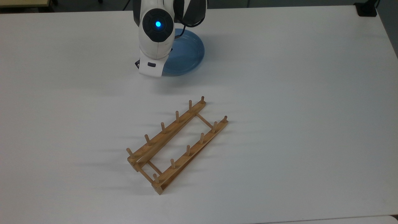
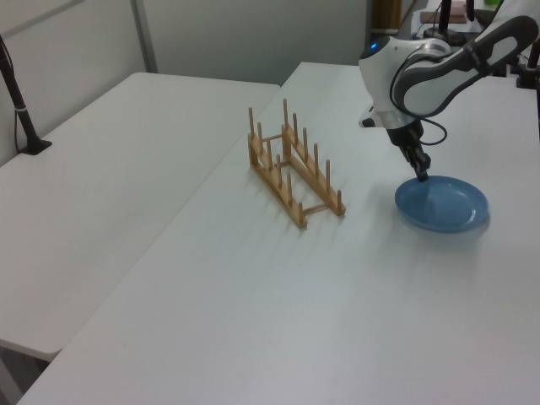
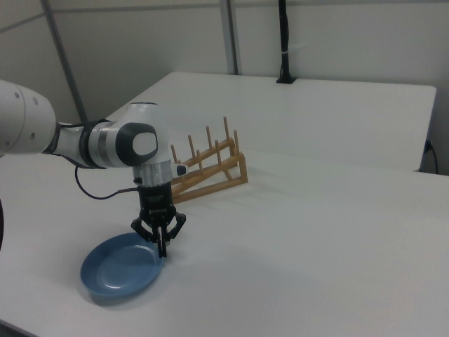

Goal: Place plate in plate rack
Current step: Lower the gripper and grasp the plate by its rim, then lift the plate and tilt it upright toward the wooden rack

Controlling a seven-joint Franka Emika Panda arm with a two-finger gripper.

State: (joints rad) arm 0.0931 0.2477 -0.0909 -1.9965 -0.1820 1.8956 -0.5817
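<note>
Two white tables side by side in the left view, with a black post [image 2: 17, 93] clamped at the far edge of the empty one [image 2: 101, 169]. On the near white table [image 1: 295, 124], just two things: a round, shiny, light-blue plate [image 1: 188, 56] and a long, low, light-brown wooden plate rack [image 1: 192, 154] with upright pegs along both rails. Nothing between plate and rack but bare table top. From the top view, a fat white robot arm [image 1: 157, 31] with a blue light, right in the way, covering the top view's left part of the plate. Black two-finger gripper [image 3: 162, 247] pointing straight down in the right view, tip right at the plate's [image 3: 116, 270] rim, on the edge nearest the rack [image 3: 210, 179]. Same in the left view: gripper [image 2: 421, 173] down at the far-left rim of the plate [image 2: 447, 207]. Fingers nearly closed, pinching the rim. Thin black cable [image 3: 98, 193] drooping under the arm in the right view. Plate flat on the table, near the top edge of the top view, well apart from the rack. Rack [image 2: 295, 164] lying slantwise near the middle of the table, standing the right way up. Nothing in the plate. Nothing in the rack, every slot between pegs open.
</note>
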